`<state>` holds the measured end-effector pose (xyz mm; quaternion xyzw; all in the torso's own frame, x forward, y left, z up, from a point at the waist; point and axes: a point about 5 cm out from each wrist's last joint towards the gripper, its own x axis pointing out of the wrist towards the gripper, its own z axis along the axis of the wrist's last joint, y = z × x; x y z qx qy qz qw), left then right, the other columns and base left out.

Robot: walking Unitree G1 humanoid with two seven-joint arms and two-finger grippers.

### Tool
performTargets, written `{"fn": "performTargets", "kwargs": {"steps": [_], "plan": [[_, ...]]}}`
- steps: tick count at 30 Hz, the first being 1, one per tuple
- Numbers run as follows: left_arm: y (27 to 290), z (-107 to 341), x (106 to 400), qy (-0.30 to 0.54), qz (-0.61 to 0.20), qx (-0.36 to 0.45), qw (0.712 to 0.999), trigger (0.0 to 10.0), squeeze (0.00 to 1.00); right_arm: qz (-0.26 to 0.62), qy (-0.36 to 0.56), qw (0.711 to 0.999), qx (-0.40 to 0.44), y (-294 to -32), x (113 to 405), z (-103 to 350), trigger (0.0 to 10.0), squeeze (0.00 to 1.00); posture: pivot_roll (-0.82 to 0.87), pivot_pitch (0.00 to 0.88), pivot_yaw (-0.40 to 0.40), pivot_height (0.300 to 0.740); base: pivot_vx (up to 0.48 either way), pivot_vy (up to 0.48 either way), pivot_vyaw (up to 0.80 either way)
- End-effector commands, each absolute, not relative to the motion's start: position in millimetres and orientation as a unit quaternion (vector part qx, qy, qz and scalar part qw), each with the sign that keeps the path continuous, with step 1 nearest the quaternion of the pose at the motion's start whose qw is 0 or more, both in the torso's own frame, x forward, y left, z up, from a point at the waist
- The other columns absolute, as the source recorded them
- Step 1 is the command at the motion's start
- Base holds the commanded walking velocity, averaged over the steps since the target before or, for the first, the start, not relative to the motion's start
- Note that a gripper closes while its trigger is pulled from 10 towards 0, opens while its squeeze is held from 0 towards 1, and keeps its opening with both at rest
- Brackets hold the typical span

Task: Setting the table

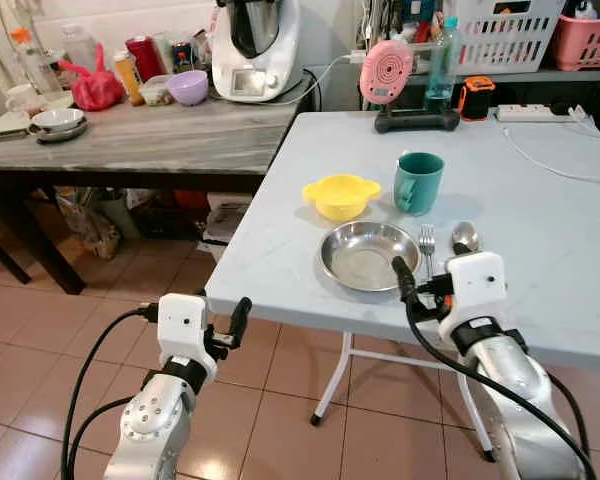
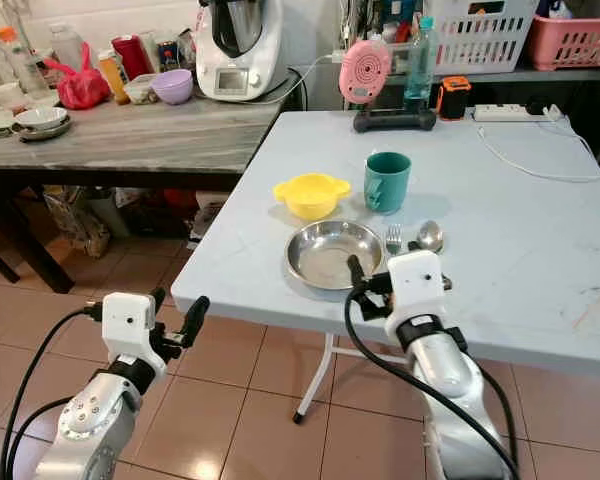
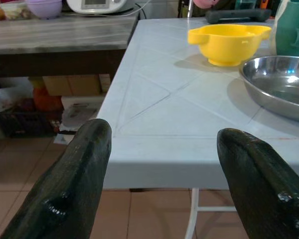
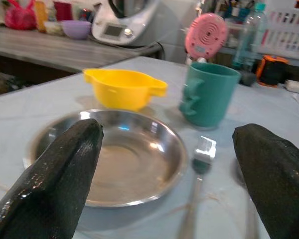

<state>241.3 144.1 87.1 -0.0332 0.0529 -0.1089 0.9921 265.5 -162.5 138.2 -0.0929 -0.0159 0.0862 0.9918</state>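
- On the pale table [image 1: 540, 250], a fork [image 1: 427, 243] and spoon [image 1: 464, 238] are lying beside the steel plate [image 1: 366, 255], handles pointing toward the robot.
- The right gripper [image 4: 164, 164] is hovering spread apart over them, grasping nothing.
- The left gripper [image 3: 159, 169] is gaping empty before the table edge.

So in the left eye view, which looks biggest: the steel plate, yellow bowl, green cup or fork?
Largest to smallest as they look there:
1. steel plate
2. yellow bowl
3. green cup, close to the bowl and farther back, so that order is unsure
4. fork
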Motion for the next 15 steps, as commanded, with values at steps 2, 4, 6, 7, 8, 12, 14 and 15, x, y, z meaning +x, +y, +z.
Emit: {"fn": "performTargets", "kwargs": {"steps": [2, 4, 6, 7, 8, 12, 14, 15], "plan": [[147.4, 91.0, 245.8, 0.044, -0.107, -0.037, 0.993, 10.0, 0.00, 0.092, -0.014, 0.992, -0.087, -158.2, 270.5, 138.5, 10.0, 0.00, -0.12, 0.000, 0.102, 0.740, 0.000, 0.000, 0.00], [146.4, 92.6, 247.1, 0.041, -0.117, -0.041, 0.991, 10.0, 0.00, 0.099, -0.010, 0.992, -0.081, -156.1, 272.2, 137.8, 10.0, 0.00, -0.12, 0.000, 0.102, 0.740, 0.000, 0.000, 0.00], [145.8, 94.4, 248.6, 0.038, -0.131, -0.043, 0.990, 10.0, 0.00, 0.103, -0.007, 0.992, -0.078, -154.2, 274.6, 137.9, 10.0, 0.00, -0.12, 0.003, 0.098, 0.740, 0.000, 0.000, 0.00], [145.0, 95.8, 249.6, 0.037, -0.140, -0.042, 0.989, 10.0, 0.00, 0.099, -0.003, 0.992, -0.077, -154.5, 277.2, 137.8, 10.0, 0.00, -0.12, 0.003, 0.098, 0.740, 0.000, 0.000, 0.00], [144.4, 96.6, 250.1, 0.036, -0.145, -0.042, 0.988, 10.0, 0.00, 0.096, -0.001, 0.992, -0.077, -155.0, 278.8, 137.8, 10.0, 0.00, -0.12, 0.009, 0.096, 0.740, 0.000, 0.000, 0.00], [139.1, 98.9, 251.3, 0.035, -0.167, -0.041, 0.985, 10.0, 0.00, 0.075, 0.003, 0.995, -0.063, -158.3, 286.4, 140.3, 10.0, 0.00, -0.12, 0.022, 0.093, 0.740, 0.000, 0.000, 0.00], [134.9, 99.5, 251.5, 0.034, -0.176, -0.042, 0.983, 10.0, 0.00, 0.060, 0.011, 0.996, -0.058, -160.7, 291.4, 140.9, 10.0, 0.00, -0.12, 0.028, 0.091, 0.740, 0.000, 0.000, 0.00], [132.6, 99.8, 251.3, 0.033, -0.181, -0.044, 0.982, 10.0, 0.00, 0.055, 0.016, 0.997, -0.054, -161.7, 293.5, 141.1, 10.0, 0.00, -0.12, 0.037, 0.090, 0.740, 0.000, 0.000, 0.00]]}}
